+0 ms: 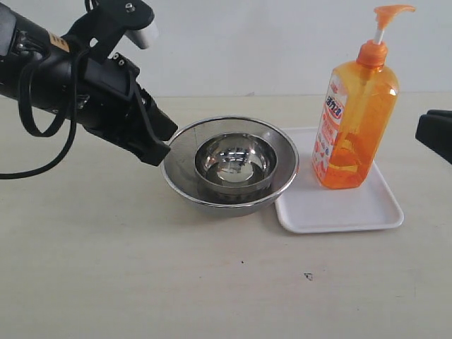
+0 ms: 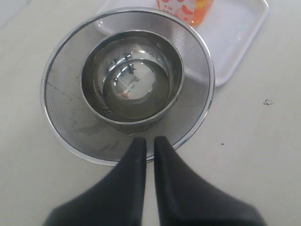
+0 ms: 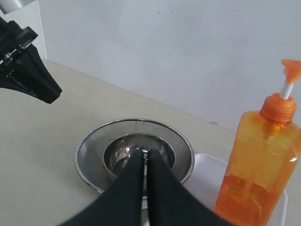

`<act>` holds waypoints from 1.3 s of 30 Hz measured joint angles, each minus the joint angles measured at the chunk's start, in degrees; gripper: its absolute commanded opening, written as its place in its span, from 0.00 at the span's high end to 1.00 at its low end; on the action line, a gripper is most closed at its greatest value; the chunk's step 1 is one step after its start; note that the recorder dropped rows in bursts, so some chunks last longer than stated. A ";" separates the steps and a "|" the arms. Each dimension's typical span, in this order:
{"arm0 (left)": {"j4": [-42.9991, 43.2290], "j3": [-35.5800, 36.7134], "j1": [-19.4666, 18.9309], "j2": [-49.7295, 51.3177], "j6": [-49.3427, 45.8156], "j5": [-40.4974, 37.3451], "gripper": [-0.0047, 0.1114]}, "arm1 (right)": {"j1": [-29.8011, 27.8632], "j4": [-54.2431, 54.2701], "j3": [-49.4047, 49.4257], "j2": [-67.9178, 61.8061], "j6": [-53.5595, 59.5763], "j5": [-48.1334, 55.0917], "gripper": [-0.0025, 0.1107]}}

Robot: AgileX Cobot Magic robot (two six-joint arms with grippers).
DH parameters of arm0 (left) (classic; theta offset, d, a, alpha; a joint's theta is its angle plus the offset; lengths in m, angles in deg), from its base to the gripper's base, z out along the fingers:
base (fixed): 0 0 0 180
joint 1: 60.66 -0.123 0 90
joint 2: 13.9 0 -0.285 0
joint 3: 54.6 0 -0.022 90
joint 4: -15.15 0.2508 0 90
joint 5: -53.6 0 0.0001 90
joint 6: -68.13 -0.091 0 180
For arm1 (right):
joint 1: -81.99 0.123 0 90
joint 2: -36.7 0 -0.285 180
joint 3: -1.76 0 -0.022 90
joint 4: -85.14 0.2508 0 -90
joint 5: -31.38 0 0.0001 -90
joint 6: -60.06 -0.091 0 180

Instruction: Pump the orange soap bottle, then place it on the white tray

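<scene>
Bottle position: I am seeing the orange soap bottle (image 1: 353, 120) standing upright on the white tray (image 1: 339, 212), toward its back half, with nothing gripping it.
Pump: the pump head is sitting raised on its white stem. I am not finding any sign that tells me whether it has been pressed.
Left gripper (image 2: 146, 141): its fingers are lying together with only a thin slit between them. It is holding nothing and hovering just beside the near rim of the mesh bowl (image 1: 180, 159).
Right gripper (image 3: 144, 153): its fingers are pressing together too, with nothing in them. It is hanging well apart from the bottle at the right edge of the exterior view.
Progress: I am judging the placing as already satisfied, since the bottle is resting on the tray. The pumping I am leaving unconfirmed.
Remaining: if the pump is not done, I am expecting to press the head down with the bottle where it is.
Count: I am counting one bottle, one tray, two grippers and two bowls. The small steel bowl (image 1: 236, 185) is nesting inside the mesh one, on the table (image 1: 141, 282).
</scene>
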 measured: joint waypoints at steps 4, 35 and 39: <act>0.00 0.00 0.00 0.00 0.11 0.00 0.92 | 0.00 8.15 0.98 0.00 1.72 0.83 0.98; 0.00 0.00 0.00 0.00 0.11 0.04 0.92 | 16.41 82.33 17.32 29.18 76.92 46.83 0.98; 0.00 0.00 0.00 0.00 0.11 0.04 0.92 | 16.41 82.56 18.80 30.89 77.26 49.17 0.98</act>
